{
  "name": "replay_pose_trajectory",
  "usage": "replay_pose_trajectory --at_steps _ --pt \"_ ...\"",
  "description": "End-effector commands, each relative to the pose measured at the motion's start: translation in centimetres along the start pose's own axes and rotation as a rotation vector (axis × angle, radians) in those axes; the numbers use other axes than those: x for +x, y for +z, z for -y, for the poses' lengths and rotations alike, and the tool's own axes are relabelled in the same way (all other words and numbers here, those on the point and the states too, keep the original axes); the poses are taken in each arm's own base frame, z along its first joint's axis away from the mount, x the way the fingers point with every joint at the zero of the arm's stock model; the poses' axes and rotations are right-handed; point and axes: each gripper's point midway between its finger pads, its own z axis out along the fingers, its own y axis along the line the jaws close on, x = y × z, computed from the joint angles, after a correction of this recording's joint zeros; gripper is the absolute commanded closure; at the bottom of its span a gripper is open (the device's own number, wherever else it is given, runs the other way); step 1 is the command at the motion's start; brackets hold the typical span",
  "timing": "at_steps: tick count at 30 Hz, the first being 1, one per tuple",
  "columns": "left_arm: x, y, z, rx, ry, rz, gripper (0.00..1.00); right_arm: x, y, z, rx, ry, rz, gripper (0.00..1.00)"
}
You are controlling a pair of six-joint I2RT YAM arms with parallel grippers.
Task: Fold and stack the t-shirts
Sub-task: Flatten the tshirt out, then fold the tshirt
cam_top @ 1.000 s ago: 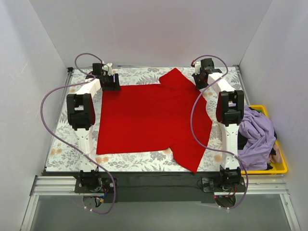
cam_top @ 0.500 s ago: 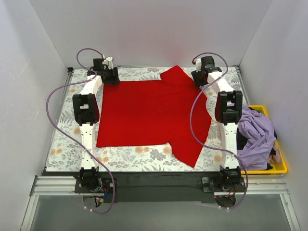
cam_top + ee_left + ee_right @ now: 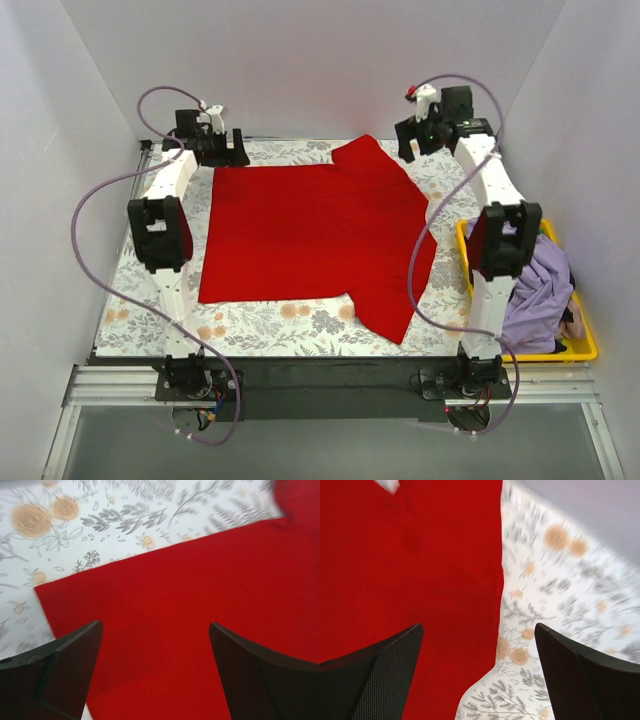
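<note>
The red t-shirt (image 3: 310,235) lies spread flat across the flowered table, with one sleeve at the far edge and one at the near right. My left gripper (image 3: 230,152) hovers over its far left corner, open and holding nothing. In the left wrist view, red cloth (image 3: 200,595) fills the space between the gripper's (image 3: 155,626) spread fingers. My right gripper (image 3: 413,142) hangs above the far right sleeve, also open and empty. The right wrist view shows the shirt's edge (image 3: 420,555) below its gripper (image 3: 479,627). The lilac t-shirt (image 3: 535,290) is heaped in the bin.
A yellow plastic bin (image 3: 582,348) stands off the table's right edge, next to the right arm. White walls close in the back and both sides. Bare flowered tablecloth (image 3: 150,290) shows along the left side and the near edge.
Both grippers have opened and let go of the red t-shirt's far edge. They have risen from it, and the right arm has swung back and out to the right.
</note>
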Motion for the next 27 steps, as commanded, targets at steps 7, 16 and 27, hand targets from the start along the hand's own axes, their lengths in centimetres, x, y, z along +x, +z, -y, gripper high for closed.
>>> replay_pose_trajectory --at_steps 7,16,27 --pt "-1.2 -19.3 9.2 0.066 0.357 0.144 0.12 -4.5 -16.0 -9.4 -0.239 -0.399 0.249 0.02" --pt "15.2 -25.9 13.3 0.261 0.485 -0.145 0.13 17.5 -17.3 -18.6 -0.416 -0.714 -0.192 0.1" --pt "19.7 -25.7 13.6 0.301 0.388 -0.254 0.21 26.1 -15.2 -21.4 -0.426 -0.715 -0.353 0.41"
